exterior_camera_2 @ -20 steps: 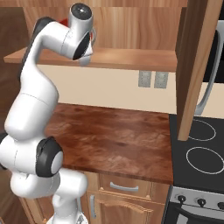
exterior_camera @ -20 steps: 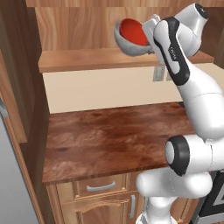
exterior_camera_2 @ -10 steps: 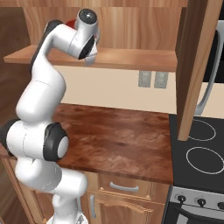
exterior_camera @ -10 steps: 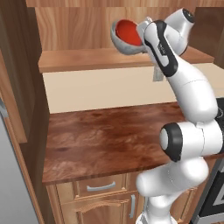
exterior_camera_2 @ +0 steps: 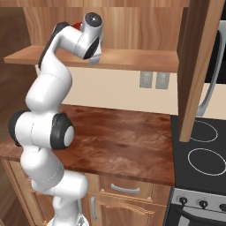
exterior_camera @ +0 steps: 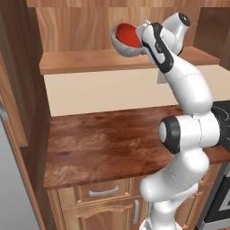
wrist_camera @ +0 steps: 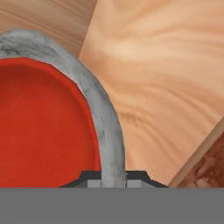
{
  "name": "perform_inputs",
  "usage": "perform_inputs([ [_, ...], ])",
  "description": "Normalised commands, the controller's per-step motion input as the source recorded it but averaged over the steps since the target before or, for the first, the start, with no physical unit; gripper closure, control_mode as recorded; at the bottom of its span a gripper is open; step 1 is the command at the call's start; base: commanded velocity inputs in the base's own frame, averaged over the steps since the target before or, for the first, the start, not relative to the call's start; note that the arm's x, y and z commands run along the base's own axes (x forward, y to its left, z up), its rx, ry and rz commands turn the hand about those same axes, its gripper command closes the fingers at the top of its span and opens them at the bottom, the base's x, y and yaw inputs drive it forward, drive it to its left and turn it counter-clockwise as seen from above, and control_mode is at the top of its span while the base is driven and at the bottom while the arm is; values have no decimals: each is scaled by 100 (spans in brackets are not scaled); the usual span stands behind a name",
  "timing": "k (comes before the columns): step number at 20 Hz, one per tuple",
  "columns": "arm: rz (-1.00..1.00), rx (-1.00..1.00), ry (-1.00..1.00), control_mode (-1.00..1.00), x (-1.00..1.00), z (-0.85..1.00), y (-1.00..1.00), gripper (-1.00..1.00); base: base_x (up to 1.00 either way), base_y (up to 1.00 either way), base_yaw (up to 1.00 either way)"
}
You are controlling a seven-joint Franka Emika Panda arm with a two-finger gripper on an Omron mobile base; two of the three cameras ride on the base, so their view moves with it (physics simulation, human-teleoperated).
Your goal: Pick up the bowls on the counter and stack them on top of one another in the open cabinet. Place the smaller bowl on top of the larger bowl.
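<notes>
The larger bowl (exterior_camera: 126,48), mottled grey-white, sits tilted in the open cabinet (exterior_camera: 85,61) just over its shelf board. The smaller bowl (exterior_camera: 127,34), glossy red, lies nested inside it. In the hand view the red inside (wrist_camera: 43,127) is ringed by the grey rim (wrist_camera: 107,131). My gripper (wrist_camera: 113,176) is shut on that grey rim, one finger tip on each side, and reaches the bowls from the right (exterior_camera: 142,41). I cannot tell whether the grey bowl touches the shelf. A sliver of the red bowl (exterior_camera_2: 78,24) peeks out behind the hand. The counter (exterior_camera: 112,139) below is bare.
The cabinet's wood-grain back panel (wrist_camera: 166,74) is close behind the bowls. An open cabinet door (exterior_camera_2: 198,66) hangs to the right, over the black stovetop (exterior_camera_2: 201,152). A wall outlet (exterior_camera_2: 154,80) is under the shelf. Drawers (exterior_camera: 103,193) run below the counter.
The arm's elbow has swung up and straighter. The held bowls have shifted slightly left inside the cabinet. The gripper stays shut on the rim.
</notes>
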Motion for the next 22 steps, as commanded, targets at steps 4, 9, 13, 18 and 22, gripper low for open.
perform_inputs([
  [4, -1, 0, 7, -100, 21, 2, 4, -100, 0, 0, 0],
  [9, -2, 0, 8, -100, 5, 39, -5, -100, 0, 0, 0],
  [13, 0, 0, 5, -100, -53, 35, -43, -100, 0, 0, 0],
  [18, 0, -1, 0, -100, -100, -9, -50, -100, 0, 0, 0],
  [22, 0, -3, -1, -100, -100, -40, -44, -100, 0, 0, 0],
])
